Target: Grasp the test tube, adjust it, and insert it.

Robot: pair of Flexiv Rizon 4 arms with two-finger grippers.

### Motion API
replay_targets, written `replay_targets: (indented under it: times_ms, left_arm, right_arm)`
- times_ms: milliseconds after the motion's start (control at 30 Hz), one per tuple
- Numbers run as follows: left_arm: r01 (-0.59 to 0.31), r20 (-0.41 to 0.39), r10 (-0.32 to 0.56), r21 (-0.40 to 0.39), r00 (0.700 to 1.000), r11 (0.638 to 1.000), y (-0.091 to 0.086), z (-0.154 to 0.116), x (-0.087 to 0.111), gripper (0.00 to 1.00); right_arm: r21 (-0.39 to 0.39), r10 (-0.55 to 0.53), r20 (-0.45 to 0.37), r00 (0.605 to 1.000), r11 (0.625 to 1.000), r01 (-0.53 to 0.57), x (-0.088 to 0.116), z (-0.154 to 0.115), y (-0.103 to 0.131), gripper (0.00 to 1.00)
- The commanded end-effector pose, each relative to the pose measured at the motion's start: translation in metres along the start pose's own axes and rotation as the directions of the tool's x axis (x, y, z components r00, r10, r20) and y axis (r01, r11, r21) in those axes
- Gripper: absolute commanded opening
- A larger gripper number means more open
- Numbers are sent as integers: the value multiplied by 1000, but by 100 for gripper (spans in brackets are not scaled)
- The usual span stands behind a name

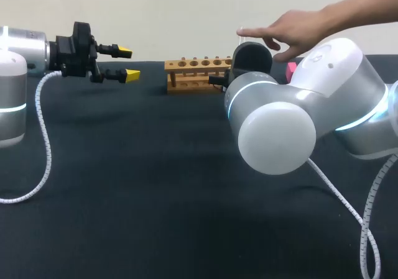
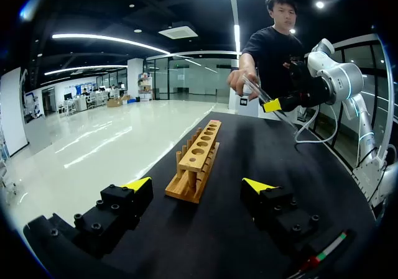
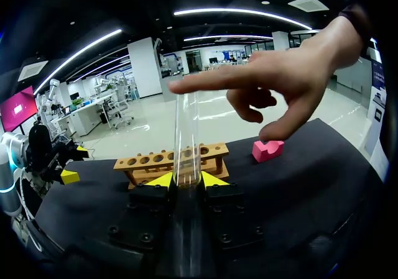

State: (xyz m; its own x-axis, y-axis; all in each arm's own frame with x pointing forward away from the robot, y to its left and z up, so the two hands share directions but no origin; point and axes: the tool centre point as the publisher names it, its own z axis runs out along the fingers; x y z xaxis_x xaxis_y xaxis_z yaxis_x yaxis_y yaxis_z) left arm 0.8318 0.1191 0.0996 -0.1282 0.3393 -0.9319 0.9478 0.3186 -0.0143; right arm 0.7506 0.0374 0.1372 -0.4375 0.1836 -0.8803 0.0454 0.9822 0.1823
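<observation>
A clear glass test tube (image 3: 186, 136) stands upright between my right gripper's yellow tips, and the right gripper (image 3: 186, 179) is shut on it. A person's hand (image 3: 280, 80) reaches over the table, with the index finger resting on the tube's top. Just beyond the tube lies the wooden rack (image 3: 171, 161), its holes empty. In the left wrist view the rack (image 2: 196, 158) runs straight ahead of my left gripper (image 2: 198, 186), which is open and holds nothing. That view also shows the tube (image 2: 258, 91) slanting in the right gripper beyond the rack's far end.
A pink block (image 3: 267, 150) lies on the black table to the right of the rack. In the head view my right arm's big elbow (image 1: 280, 123) hides its own gripper. The left gripper (image 1: 128, 63) hovers left of the rack (image 1: 198, 74).
</observation>
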Motion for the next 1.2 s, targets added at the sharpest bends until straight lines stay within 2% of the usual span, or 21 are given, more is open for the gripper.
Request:
replay_targets:
  times_ms: [33, 667, 1000, 1200]
  left_arm:
    - [-3, 4, 3, -1, 1000, 1000, 0, -1, 1, 100]
    - [-3, 4, 3, -1, 1000, 1000, 0, -1, 1, 100]
    - [-3, 4, 3, -1, 1000, 1000, 0, -1, 1, 100]
    - [-3, 4, 3, -1, 1000, 1000, 0, -1, 1, 100]
  right_arm:
    - [-4, 1, 4, 1000, 1000, -1, 1, 0, -1, 0]
    - [-4, 1, 4, 1000, 1000, -1, 1, 0, -1, 0]
    - [16, -96, -152, 984, 995, 100, 9, 27, -1, 0]
    - [1, -127, -183, 975, 992, 130, 11, 43, 2, 0]
